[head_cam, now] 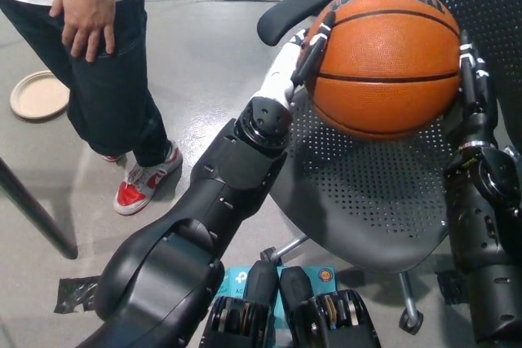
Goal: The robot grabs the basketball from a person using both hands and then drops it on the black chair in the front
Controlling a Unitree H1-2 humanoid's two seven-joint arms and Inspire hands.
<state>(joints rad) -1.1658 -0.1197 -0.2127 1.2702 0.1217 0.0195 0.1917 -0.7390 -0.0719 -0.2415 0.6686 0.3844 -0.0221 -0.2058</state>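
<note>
Black plastic of the left forearm fills the lower left of the frame, hiding the floor beneath it and running up to a white wrist at centre. Beside it, along the right edge, the black right arm rises, its lower part cut off by the frame's bottom. The perforated seat of the black chair (367, 201) lies between the two arms, its base mostly hidden under the seat; one armrest shows at upper centre and the mesh back is cut off at the upper right.

Above the seat's far part, the basketball (385, 59) sits in the upper right, pressed between both hands. The left hand (303, 56) clasps its left side, dark fingers curved against the orange skin. The right hand (471, 79) presses the ball's right side, its fingers in plain view. The ball's black seams run roughly level across it, with lettering along its top edge.

At upper left stands a person (98, 55), head cut off, one hand resting on the thigh.
</note>
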